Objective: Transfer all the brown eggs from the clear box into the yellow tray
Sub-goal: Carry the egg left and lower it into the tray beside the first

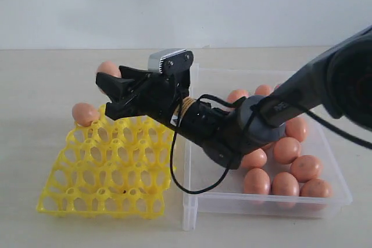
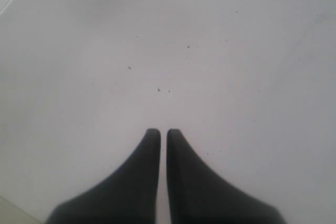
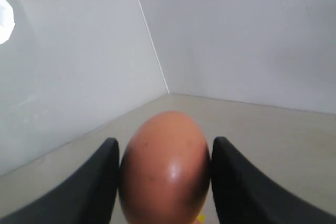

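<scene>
My right gripper (image 1: 106, 94) reaches across to the left and hangs over the far side of the yellow tray (image 1: 87, 193). It is shut on a brown egg (image 1: 108, 68), which peeks out above the upper finger. In the right wrist view that egg (image 3: 165, 174) fills the gap of the right gripper (image 3: 166, 142), touching both pads. Another brown egg (image 1: 85, 113) sits in the tray's far left corner cup. Several brown eggs (image 1: 286, 150) lie in the clear box (image 1: 267, 204) on the right. My left gripper (image 2: 159, 131) is shut on nothing over a plain pale surface.
The right arm (image 1: 290, 100) and its looping black cable (image 1: 192, 189) cross above the left part of the clear box. A white wall stands behind the table. The left arm does not show in the exterior view.
</scene>
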`<action>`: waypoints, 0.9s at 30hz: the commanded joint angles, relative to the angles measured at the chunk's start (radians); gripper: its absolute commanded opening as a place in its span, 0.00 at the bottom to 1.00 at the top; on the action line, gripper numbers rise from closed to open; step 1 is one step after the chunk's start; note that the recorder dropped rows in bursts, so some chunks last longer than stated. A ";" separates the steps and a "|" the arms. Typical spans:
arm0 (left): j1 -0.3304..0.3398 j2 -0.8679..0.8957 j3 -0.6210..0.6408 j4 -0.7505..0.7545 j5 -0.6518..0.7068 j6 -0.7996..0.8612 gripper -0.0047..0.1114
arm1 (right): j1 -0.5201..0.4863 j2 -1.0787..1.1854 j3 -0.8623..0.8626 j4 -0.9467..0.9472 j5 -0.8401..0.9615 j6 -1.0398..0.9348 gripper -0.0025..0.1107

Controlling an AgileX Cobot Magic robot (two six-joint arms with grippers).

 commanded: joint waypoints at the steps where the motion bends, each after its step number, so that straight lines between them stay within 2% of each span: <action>1: 0.002 -0.003 0.004 -0.003 0.000 0.005 0.08 | 0.036 0.039 -0.037 0.093 -0.012 0.050 0.02; 9: 0.002 -0.003 0.004 -0.003 0.000 0.005 0.08 | 0.133 0.039 -0.037 0.347 0.012 0.079 0.02; 16: 0.002 -0.003 0.004 -0.003 0.000 0.005 0.08 | 0.206 0.039 -0.037 0.541 0.123 -0.055 0.02; 19: 0.002 -0.003 0.004 -0.003 0.000 0.005 0.08 | 0.206 0.039 -0.037 0.536 0.185 -0.150 0.02; 23: 0.002 -0.003 0.004 -0.003 0.004 0.005 0.08 | 0.182 0.039 -0.079 0.349 0.304 -0.173 0.02; 27: 0.002 -0.003 0.004 -0.003 0.004 0.005 0.08 | 0.165 0.039 -0.104 0.337 0.365 -0.226 0.02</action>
